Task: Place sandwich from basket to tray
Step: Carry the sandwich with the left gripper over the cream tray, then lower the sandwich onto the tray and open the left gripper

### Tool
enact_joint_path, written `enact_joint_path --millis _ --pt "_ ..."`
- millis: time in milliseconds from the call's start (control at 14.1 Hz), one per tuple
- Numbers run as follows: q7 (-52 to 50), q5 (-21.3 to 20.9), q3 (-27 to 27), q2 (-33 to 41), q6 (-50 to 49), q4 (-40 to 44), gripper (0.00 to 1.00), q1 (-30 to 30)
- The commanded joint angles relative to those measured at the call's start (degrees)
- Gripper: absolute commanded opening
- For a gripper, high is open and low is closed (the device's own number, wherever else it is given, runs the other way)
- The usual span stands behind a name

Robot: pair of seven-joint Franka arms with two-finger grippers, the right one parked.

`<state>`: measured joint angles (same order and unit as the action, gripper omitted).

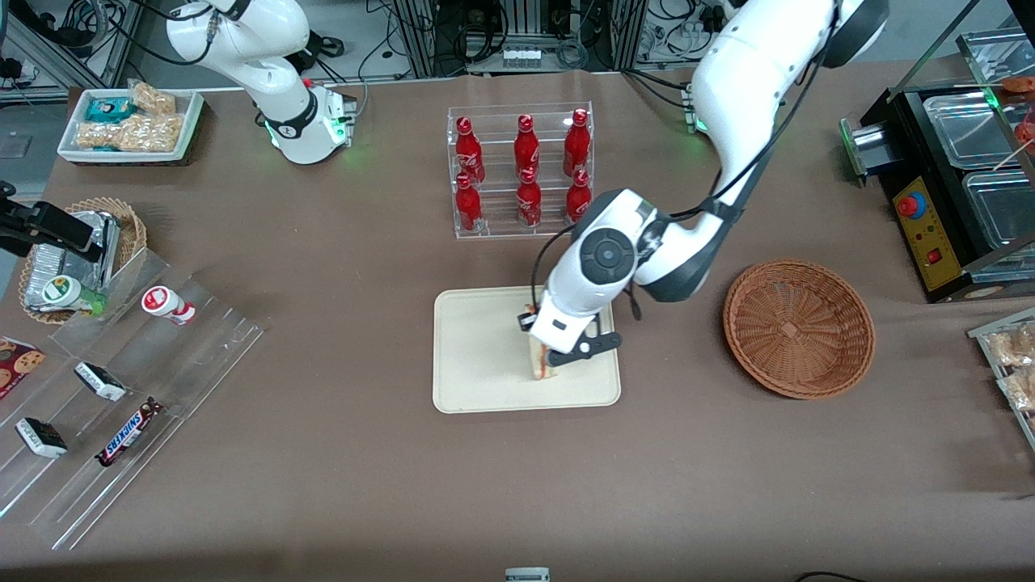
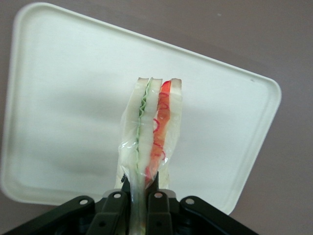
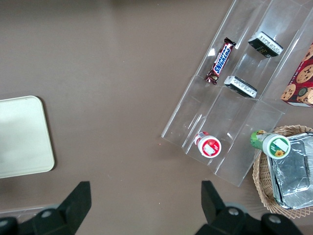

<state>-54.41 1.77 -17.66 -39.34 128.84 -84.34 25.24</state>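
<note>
One sandwich (image 2: 152, 128), pinched by the tool (image 2: 142, 196), stands on edge over the tray (image 2: 63, 112).

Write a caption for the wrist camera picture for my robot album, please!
The left gripper, shut on the wrapped sandwich, holds it over the cream tray.

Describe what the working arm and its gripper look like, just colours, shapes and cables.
The left arm is glossy white with rounded, bulky segments and dark grey joint sections. A round dark grey cap with a central disc sits on its wrist. Thin black cables run along it, and a green light glows near its base. The gripper is black with two narrow fingers on a bolted black bracket.
</note>
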Motion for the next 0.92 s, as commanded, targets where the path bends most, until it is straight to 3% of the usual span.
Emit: enact_joint_path --millis 0,213,496,567,638,709,851 --pt "1.24 -0.54 0.52 -2.66 1.85 2.51 0.05 1.91" --pt "2.20 -3.70 0.52 -3.90 1.95 2.16 0.05 2.27" --pt "5.28 -3.62 0.52 -4.07 1.77 1.73 0.06 2.27" --pt "5.02 -3.70 0.61 -4.68 2.03 1.11 0.13 2.36" --pt "5.11 -3.70 0.52 -5.39 2.38 1.11 0.42 2.36" --pt "4.50 -3.88 0.61 -5.74 2.91 1.11 0.99 2.53" --pt "4.40 -4.23 0.70 -5.31 3.35 1.19 1.00 3.76"
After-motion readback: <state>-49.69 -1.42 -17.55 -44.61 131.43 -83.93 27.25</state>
